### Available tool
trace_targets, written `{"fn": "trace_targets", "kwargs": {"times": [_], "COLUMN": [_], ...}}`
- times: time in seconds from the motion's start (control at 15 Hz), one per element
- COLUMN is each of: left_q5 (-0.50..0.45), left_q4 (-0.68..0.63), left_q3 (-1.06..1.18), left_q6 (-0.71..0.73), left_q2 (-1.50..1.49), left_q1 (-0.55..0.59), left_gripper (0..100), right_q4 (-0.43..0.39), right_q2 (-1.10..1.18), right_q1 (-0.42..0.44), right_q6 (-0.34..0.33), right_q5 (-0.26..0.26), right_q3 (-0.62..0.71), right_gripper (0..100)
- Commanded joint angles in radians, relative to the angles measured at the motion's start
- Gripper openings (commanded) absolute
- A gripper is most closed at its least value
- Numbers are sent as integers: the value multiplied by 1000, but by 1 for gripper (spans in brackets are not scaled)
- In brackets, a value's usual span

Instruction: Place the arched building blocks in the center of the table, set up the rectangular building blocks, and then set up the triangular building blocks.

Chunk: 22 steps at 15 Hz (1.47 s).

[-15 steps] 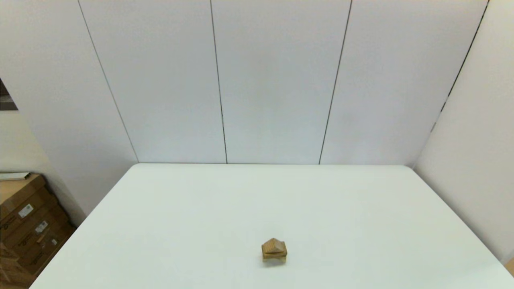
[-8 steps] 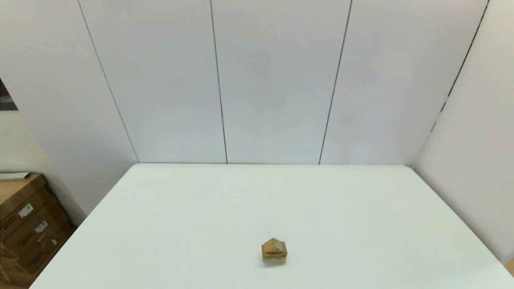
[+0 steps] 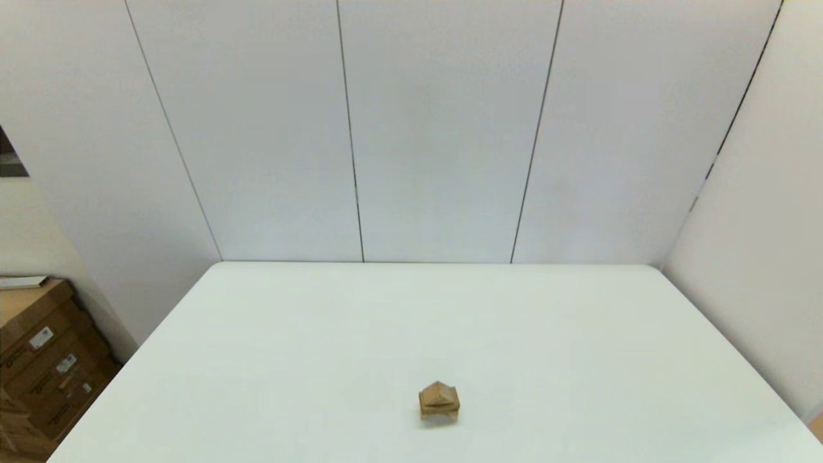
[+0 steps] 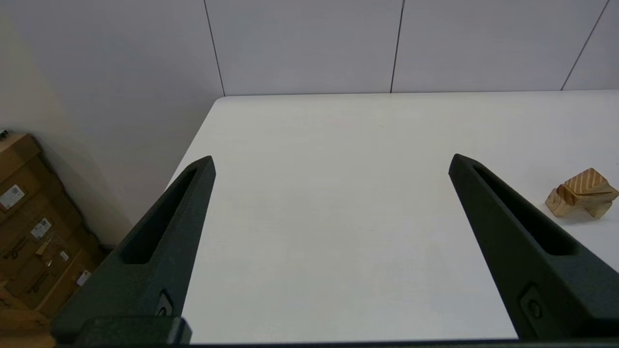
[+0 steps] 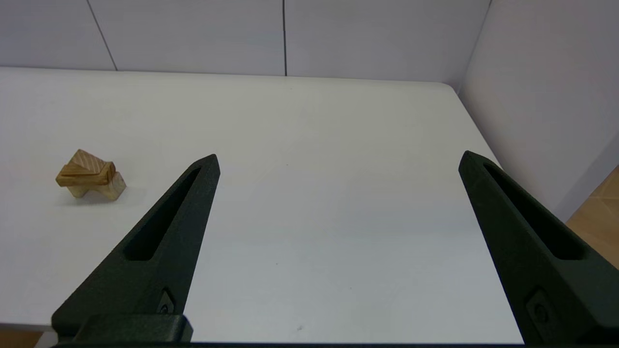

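Arched building blocks (image 3: 439,414) — bottom of stack

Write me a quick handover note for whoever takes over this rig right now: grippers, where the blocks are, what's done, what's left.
Left gripper: open, empty, pulled back at the table's near left edge.
Right gripper: open, empty, pulled back at the near right edge.
Blocks: one stack on the table, toward the near middle. Arched block at the bottom, hollow facing down; rectangular block flat on it; triangular block on top, ridge up.
Done: all three blocks appear stacked and standing free of both grippers.
Left: nothing obvious; perhaps check that the stack sits squarely.
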Motion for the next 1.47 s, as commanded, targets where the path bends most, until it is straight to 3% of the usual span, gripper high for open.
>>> {"fn": "trace_targets", "kwargs": {"times": [0.07, 1.47], "left_q5": [0, 0], "left_q4": [0, 0], "left_q3": [2, 2], "left_q6": [-1, -1], "left_q2": [1, 1], "left_q1": [0, 0], "left_gripper": [100, 100], "right_q4": [1, -1], "right_q2": [0, 0], "right_q1": [0, 0], "right_q6": [1, 9], "right_q5": [0, -1], "right_q3": [-2, 0], "right_gripper": [100, 100]}}
